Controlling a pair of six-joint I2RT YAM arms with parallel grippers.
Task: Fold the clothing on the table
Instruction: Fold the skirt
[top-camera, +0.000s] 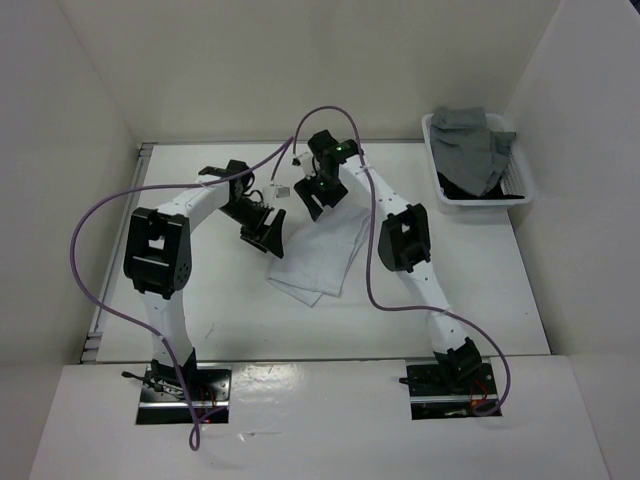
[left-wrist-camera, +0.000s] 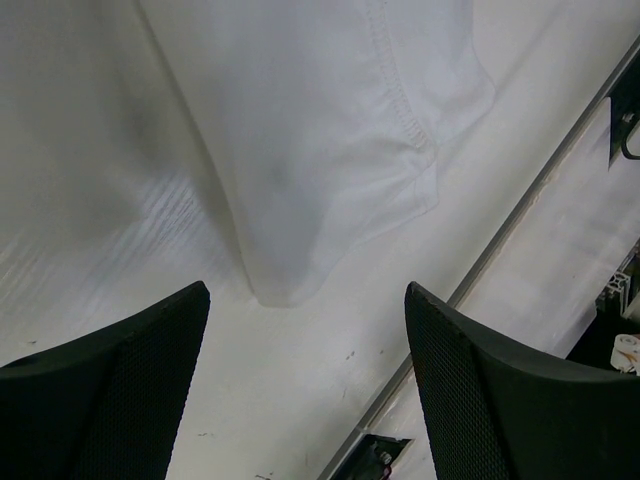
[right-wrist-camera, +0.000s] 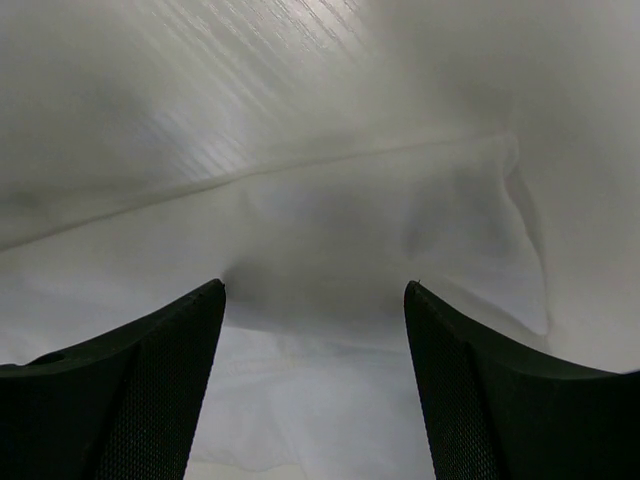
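Note:
The white clothing (top-camera: 322, 255) lies in a folded, slanted strip on the table (top-camera: 230, 310) between the two arms. My left gripper (top-camera: 264, 236) hovers at the strip's left edge, open and holding nothing. In the left wrist view the clothing (left-wrist-camera: 300, 140) shows a stitched hem, and its rounded corner ends just ahead of the left gripper (left-wrist-camera: 307, 290), with bare table (left-wrist-camera: 290, 390) between the fingers. My right gripper (top-camera: 317, 194) stands open over the strip's far end. In the right wrist view the clothing (right-wrist-camera: 330, 250) spreads under the right gripper (right-wrist-camera: 313, 287), with nothing pinched.
A white basket (top-camera: 447, 192) at the back right holds a grey garment (top-camera: 478, 145) over a black one (top-camera: 462, 187). A metal rail (left-wrist-camera: 520, 225) runs along the table's edge by the left gripper. White walls enclose the table on three sides.

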